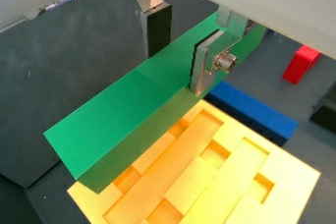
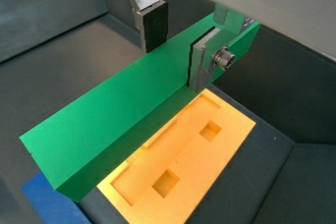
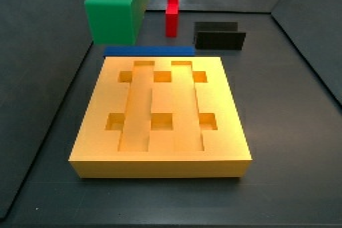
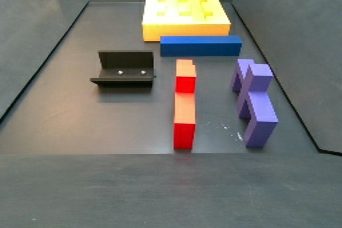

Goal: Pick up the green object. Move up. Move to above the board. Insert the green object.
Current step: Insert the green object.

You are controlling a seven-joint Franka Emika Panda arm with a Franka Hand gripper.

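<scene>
The gripper (image 1: 180, 43) is squeezing the green object (image 1: 138, 105) between its two fingers (image 1: 206, 63) and holding it up in the air. In both wrist views the long green bar is hanging above the board (image 2: 217, 140). In a side view the green object (image 3: 116, 7) is floating past the far end of the board (image 3: 160, 142), over the blue bar (image 3: 150, 50). The red block (image 3: 173, 3) and the fixture (image 3: 219, 36) are sitting on the floor nearby.

Hand (image 1: 180, 46) holds bar (image 1: 132, 115) above board (image 1: 210, 174) — beside fixture (image 3: 219, 36).
</scene>
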